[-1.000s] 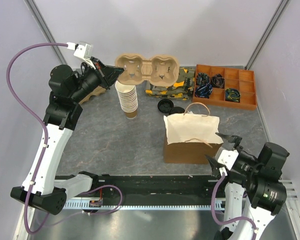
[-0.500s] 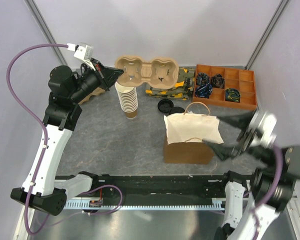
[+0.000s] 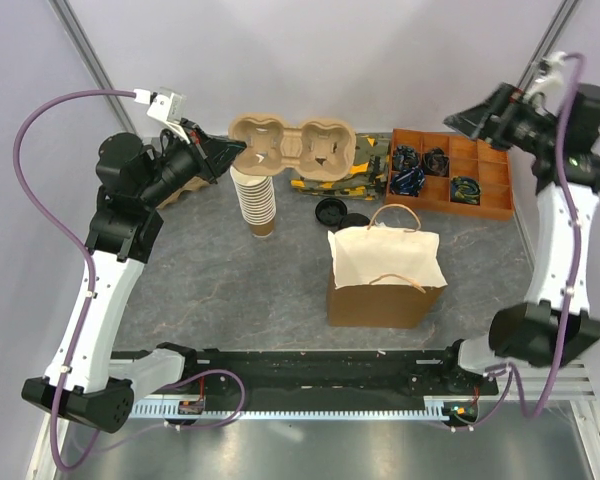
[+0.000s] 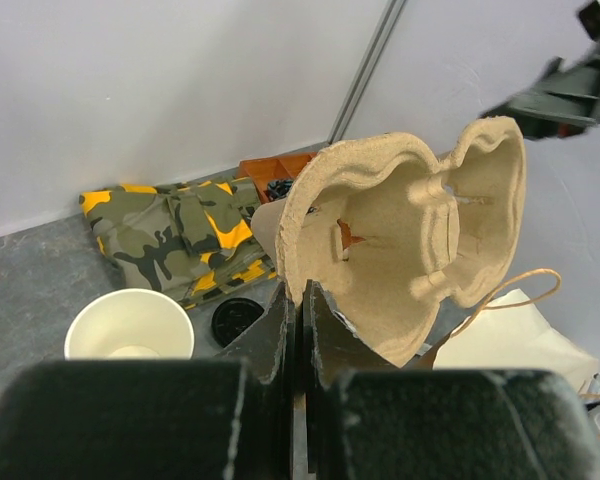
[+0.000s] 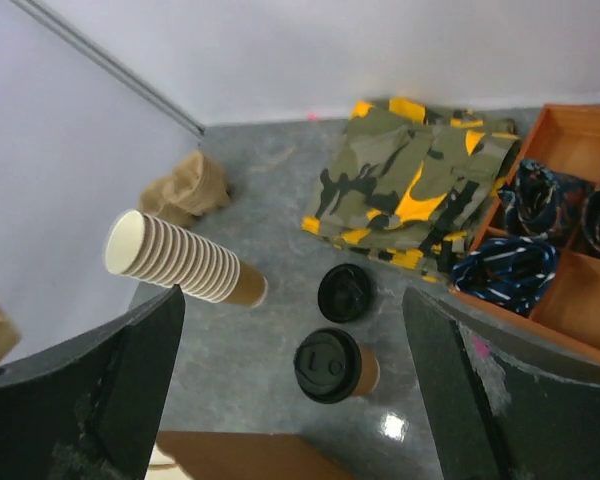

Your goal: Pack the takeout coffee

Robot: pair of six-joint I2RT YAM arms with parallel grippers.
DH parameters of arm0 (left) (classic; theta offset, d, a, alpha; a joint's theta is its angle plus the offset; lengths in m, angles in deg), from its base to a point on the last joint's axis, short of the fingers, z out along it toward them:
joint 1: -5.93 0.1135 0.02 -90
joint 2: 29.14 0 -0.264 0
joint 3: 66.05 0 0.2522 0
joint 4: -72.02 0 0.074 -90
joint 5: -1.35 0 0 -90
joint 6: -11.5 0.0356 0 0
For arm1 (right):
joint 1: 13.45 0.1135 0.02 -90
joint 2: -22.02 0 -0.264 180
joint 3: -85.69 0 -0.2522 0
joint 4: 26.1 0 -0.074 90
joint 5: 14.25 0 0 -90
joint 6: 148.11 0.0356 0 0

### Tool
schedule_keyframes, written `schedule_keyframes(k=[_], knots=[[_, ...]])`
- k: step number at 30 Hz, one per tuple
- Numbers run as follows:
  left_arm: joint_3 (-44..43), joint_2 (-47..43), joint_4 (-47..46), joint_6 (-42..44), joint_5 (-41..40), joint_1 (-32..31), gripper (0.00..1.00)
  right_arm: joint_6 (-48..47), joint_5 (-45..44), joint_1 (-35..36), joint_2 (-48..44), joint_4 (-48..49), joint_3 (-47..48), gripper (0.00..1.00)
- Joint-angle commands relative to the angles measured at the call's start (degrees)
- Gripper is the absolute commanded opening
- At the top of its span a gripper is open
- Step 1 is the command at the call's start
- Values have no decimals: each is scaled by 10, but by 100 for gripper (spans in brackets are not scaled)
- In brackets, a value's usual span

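Takeout coffee (image 5: 336, 366) well below right pincer (image 5: 292, 296)

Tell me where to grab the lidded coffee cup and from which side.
Probably the brown wall just under the black lid of the takeout coffee, from above on its right: it stands upright, the paper bag crowds its near side, and the loose lid lies beside it.

Loose lid (image 5: 345, 293), paper bag (image 3: 385, 295) beside takeout coffee (image 5: 328, 364)

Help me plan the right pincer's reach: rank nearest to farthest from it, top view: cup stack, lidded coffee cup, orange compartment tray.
1. Orange compartment tray, right rear, by the right pincer.
2. Lidded coffee cup, centre.
3. Cup stack, left.
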Motion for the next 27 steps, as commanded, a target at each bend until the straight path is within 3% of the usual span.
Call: schedule_keyframes(k=[1,6,13,17,27], knots=[[5,-14,-11,4,13,4,2,-203,-172,133,72,-214,128,98],[15,-26,-1,10,8,10,2,-319,-216,137,16,-344,116,98],[23,-25,1,1,20,14,2,-427,-143,39,-88,-562,98,98],[39,-34,2,-10,29,15,2,-418,-158,50,-167,-554,44,98],[95,-106,43,-48,43,15,2,-355,-205,141,-166,-498,-21,98]])
